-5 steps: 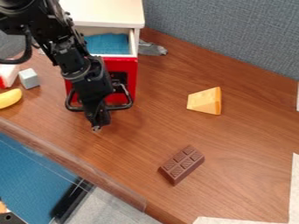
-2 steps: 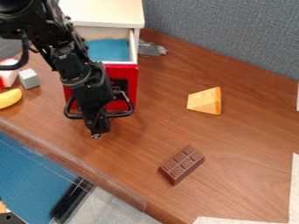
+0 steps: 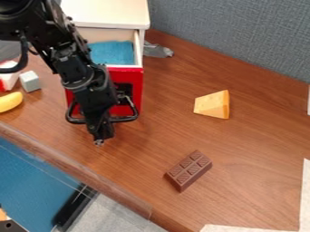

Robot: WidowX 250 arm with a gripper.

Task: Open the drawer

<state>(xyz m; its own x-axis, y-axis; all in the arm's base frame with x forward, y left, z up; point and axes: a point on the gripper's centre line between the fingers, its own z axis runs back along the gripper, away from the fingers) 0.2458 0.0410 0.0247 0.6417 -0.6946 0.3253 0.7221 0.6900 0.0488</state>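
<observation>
Red-fronted drawer (image 3: pixel 134 78) open below white cabinet top (image 3: pixel 108 13)

The black two-finger gripper (image 3: pixel 99 141) points down at the drawer's front, by its black metal loop handle (image 3: pixel 125 119); whether it is spread or pressed together, I cannot tell. The drawer is left of centre, blue material (image 3: pixel 113 52) inside. Left of it lie a pale grey block (image 3: pixel 30 81) and a yellow toy banana (image 3: pixel 10 101); to the right, a yellow cheese wedge (image 3: pixel 212 104) and, nearer, a brown chocolate bar (image 3: pixel 189 171).
</observation>
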